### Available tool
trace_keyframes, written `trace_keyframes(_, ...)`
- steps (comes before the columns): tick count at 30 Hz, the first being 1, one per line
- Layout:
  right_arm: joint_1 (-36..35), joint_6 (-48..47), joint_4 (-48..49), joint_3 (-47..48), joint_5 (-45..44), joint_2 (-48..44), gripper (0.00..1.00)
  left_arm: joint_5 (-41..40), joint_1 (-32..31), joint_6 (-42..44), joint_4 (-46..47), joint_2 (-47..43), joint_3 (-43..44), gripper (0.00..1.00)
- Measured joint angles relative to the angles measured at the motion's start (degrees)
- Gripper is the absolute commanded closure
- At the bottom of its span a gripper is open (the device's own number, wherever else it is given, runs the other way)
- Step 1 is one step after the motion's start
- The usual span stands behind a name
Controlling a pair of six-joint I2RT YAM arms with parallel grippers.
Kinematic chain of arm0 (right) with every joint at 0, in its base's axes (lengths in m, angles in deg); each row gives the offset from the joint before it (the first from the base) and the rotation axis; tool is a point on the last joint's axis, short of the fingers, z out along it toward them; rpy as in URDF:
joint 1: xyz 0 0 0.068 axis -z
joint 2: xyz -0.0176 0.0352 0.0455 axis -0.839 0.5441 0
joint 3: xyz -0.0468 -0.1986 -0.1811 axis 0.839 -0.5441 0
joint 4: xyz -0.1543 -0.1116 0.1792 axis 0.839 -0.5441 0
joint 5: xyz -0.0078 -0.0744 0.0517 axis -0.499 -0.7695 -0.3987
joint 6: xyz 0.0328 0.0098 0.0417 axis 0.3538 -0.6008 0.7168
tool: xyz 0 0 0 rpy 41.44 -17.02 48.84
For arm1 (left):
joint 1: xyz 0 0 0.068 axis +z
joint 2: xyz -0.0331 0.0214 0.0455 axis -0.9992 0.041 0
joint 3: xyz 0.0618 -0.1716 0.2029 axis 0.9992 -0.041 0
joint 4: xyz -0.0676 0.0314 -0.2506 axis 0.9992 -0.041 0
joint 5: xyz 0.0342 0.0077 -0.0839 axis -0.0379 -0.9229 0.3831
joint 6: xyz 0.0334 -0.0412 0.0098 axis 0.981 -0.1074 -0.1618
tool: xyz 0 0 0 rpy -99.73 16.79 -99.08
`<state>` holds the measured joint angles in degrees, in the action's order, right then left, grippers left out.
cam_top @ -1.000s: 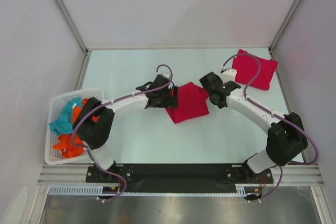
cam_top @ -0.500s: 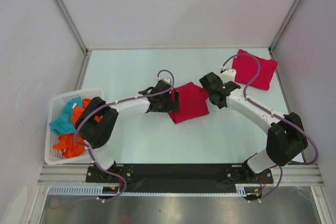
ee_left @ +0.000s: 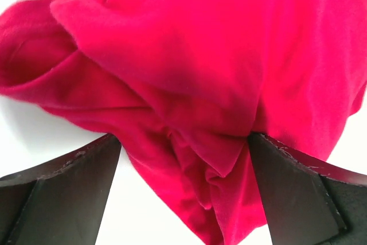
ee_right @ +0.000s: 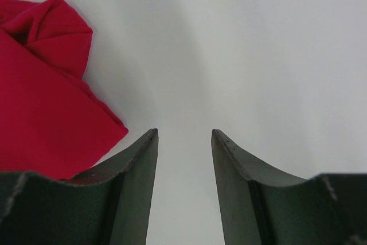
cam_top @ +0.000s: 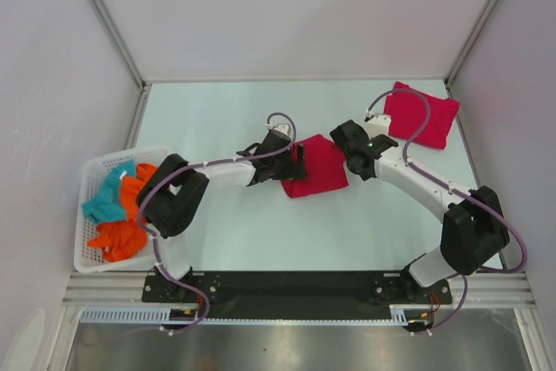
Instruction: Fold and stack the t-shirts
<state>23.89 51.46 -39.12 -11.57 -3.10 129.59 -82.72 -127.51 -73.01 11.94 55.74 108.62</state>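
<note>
Left arm [cam_top: 221,171] and right arm [cam_top: 421,184], matched pair.
White tubular links, bulky black joint housings [cam_top: 174,202], looping purple cables [cam_top: 276,114]; matte dark claw fingers [ee_left: 63,199], edges scuffed; black base rail [cam_top: 287,284].

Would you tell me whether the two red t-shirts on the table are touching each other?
Apart. The top external view shows bare table between the middle t-shirt and the folded t-shirt by the far right corner.

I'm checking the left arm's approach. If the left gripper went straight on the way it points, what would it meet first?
The crumpled red t-shirt. Its cloth is bunched right between the open jaws of the left gripper, likely touching them, though depth is hard to judge.
</note>
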Motion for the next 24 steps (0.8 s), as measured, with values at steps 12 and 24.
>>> trace_keyframes(12, 0.52, -0.07, -0.55, 0.0, -0.87, 0.02, 0.52, 3.04, -0.61, -0.02, 6.58, 10.43, 10.95, 0.14)
trace_keyframes(24, 4.04, -1.14, -1.14, 0.04, -1.49, -0.33, 0.52, 11.61, -0.66, -1.4, 5.25, 15.87, 17.42, 0.57)
